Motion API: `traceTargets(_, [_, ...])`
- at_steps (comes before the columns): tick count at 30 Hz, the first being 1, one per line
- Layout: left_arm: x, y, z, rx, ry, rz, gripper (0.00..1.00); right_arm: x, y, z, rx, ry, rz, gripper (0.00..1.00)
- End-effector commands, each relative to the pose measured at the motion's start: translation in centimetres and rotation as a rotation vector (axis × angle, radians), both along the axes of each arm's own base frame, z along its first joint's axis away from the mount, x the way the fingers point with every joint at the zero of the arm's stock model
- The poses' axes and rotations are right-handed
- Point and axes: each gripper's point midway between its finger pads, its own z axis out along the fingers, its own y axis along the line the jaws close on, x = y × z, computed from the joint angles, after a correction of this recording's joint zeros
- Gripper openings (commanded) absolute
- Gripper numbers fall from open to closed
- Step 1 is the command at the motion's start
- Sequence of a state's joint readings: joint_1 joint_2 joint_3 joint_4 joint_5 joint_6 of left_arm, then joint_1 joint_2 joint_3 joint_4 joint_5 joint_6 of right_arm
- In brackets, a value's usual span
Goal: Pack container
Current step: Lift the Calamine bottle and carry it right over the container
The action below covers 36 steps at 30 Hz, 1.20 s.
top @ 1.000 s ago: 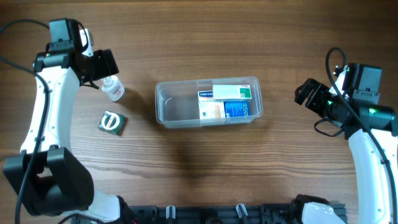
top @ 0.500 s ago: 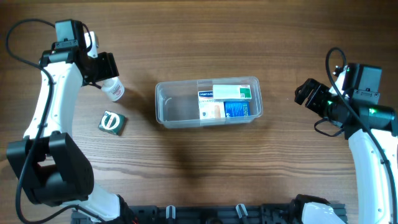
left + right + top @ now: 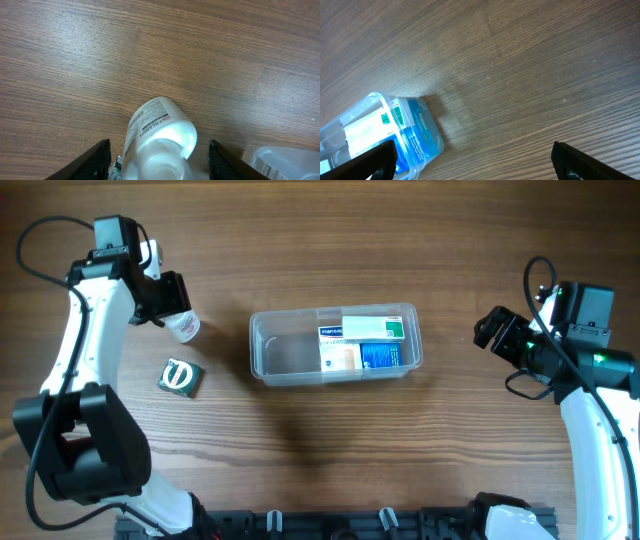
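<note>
The clear plastic container [image 3: 262, 352] sits mid-table with several small boxes in its right half; its corner also shows in the right wrist view [image 3: 375, 100]. A small white bottle [image 3: 184, 326] lies on the table left of the container. My left gripper [image 3: 172, 305] is open and straddles this bottle [image 3: 160, 135], fingers apart on both sides, not touching it. A green box [image 3: 181, 376] lies below the bottle. My right gripper [image 3: 492, 330] is open and empty, well right of the container.
Wooden table throughout. The left half of the container holds nothing. Bare wood lies between the container and my right gripper [image 3: 475, 165].
My left gripper has shifted slightly down over the bottle. The right arm has not moved.
</note>
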State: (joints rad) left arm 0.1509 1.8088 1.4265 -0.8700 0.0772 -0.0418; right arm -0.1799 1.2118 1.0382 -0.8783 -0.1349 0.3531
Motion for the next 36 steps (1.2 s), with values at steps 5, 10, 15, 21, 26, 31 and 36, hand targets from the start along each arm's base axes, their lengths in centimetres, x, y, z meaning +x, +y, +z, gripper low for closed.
traceTargets(5, [0.5, 0.0, 0.1, -0.005, -0.013, -0.014, 0.36, 0.2, 0.1, 0.4, 0.002, -0.014, 0.013, 1.0])
traceTargets(10, [0.9, 0.0, 0.3, -0.001, -0.032, -0.018, 0.24, 0.2, 0.1, 0.4, 0.002, -0.015, 0.013, 1.0])
traceTargets(15, [0.8, 0.0, 0.5, -0.001, -0.031, -0.017, 0.17, 0.2, 0.1, 0.4, 0.002, -0.015, 0.013, 1.0])
traceTargets(21, [0.3, -0.2, 3.7, 0.028, -0.091, -0.04, 0.16, 0.2, 0.1, 0.4, 0.002, -0.014, 0.013, 1.0])
traceTargets(26, [-0.6, -1.5, 7.7, 0.035, -0.162, -0.067, 0.14, 0.2, 0.1, 0.4, 0.002, -0.015, 0.013, 1.0])
traceTargets(31, [-2.3, -4.5, 10.5, 0.034, -0.205, -0.138, 0.13, 0.2, 0.1, 0.4, 0.002, -0.015, 0.013, 1.0])
traceTargets(36, [-4.3, -8.9, 13.6, 0.026, -0.27, -0.256, 0.13, 0.2, 0.1, 0.4, 0.002, -0.015, 0.013, 1.0])
